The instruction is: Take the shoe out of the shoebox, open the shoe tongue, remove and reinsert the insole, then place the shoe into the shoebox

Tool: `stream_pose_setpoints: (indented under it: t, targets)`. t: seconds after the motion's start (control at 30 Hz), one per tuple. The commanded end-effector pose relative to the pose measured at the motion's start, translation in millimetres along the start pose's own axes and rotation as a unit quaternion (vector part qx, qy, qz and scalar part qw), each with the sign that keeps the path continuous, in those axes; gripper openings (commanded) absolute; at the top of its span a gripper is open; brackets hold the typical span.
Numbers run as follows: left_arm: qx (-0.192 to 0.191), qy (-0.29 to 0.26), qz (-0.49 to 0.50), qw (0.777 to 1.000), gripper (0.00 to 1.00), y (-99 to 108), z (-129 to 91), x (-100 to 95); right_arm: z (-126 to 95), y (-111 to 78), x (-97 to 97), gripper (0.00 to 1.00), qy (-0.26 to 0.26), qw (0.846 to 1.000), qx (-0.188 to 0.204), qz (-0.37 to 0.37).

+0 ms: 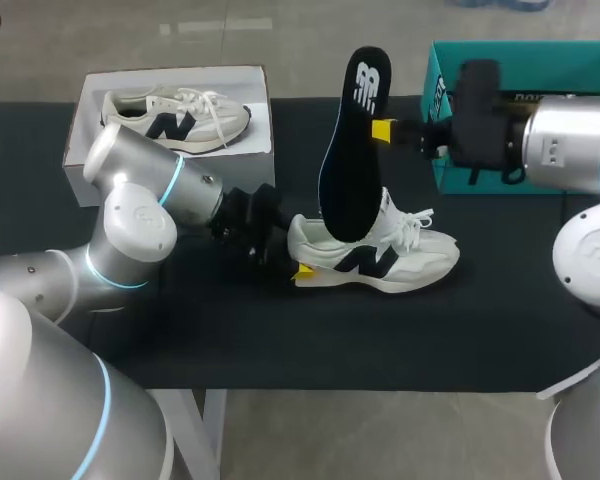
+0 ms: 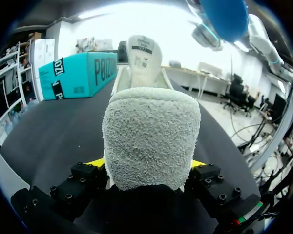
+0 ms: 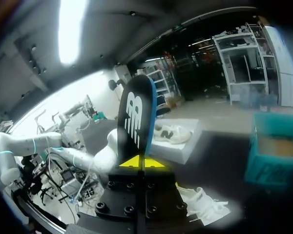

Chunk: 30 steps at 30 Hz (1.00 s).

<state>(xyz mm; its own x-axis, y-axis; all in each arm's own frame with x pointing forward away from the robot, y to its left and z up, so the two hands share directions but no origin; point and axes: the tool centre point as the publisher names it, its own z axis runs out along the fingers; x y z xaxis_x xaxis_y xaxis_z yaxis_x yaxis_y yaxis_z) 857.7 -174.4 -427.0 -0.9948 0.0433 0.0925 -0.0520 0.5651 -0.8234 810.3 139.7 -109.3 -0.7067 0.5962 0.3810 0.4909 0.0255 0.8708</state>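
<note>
A white shoe (image 1: 380,262) with a dark logo lies on its sole in the middle of the black table, toe to the right. My left gripper (image 1: 292,252) is shut on its heel; in the left wrist view the grey heel (image 2: 151,141) fills the gap between both yellow tips. A black insole (image 1: 352,150) stands nearly upright over the shoe's opening, its lower end at the collar. My right gripper (image 1: 383,130) is shut on the insole's right edge; in the right wrist view the insole (image 3: 136,117) rises from its yellow tips (image 3: 136,163).
The teal shoebox (image 1: 500,70) stands at the back right, behind my right arm. At the back left, a white box (image 1: 80,150) holds a second white shoe (image 1: 175,118).
</note>
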Motion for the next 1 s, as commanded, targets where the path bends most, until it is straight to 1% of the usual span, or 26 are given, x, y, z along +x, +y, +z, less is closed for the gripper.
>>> stream_pose_setpoints:
  t: [0.03,0.07,0.57,0.6,0.67,0.73,0.77,0.93,1.0]
  targets:
    - [-0.001,0.001,0.0,1.0,0.0,0.7,1.7,-1.1,-26.4,1.2,0.7,0.0,0.005,1.0,0.023,-0.01]
    - [-0.001,0.001,0.0,1.0,0.0,0.7,1.7,-1.1,-27.9,1.0,0.2,0.0,0.012,1.0,0.024,-0.012]
    - [-0.001,0.001,0.0,1.0,0.0,0.7,1.7,-1.1,-27.9,1.0,0.2,0.0,0.012,1.0,0.024,-0.012]
    - [-0.001,0.001,0.0,1.0,0.0,0.7,1.7,-1.1,-27.5,-2.7,-0.2,0.0,0.014,0.999,0.033,-0.019]
    - [-0.001,0.001,0.0,1.0,0.0,0.7,1.7,-1.1,-35.3,-2.8,6.1,0.0,0.037,0.998,0.039,-0.023]
    - [-0.001,0.001,0.0,1.0,0.0,0.7,1.7,-1.1,-47.0,-0.5,11.1,0.0,0.052,0.996,0.052,-0.04]
    - [-0.001,0.001,0.0,1.0,0.0,0.7,1.7,-1.1,-54.3,1.8,13.1,0.0,0.06,0.996,0.051,-0.036]
    - [-0.001,0.001,0.0,1.0,0.0,0.7,1.7,-1.1,-91.5,12.6,23.4,0.0,0.067,0.996,0.043,-0.032]
    - [-0.001,0.001,0.0,1.0,0.0,0.7,1.7,-1.1,-99.9,13.3,27.9,0.0,0.061,0.996,0.051,-0.036]
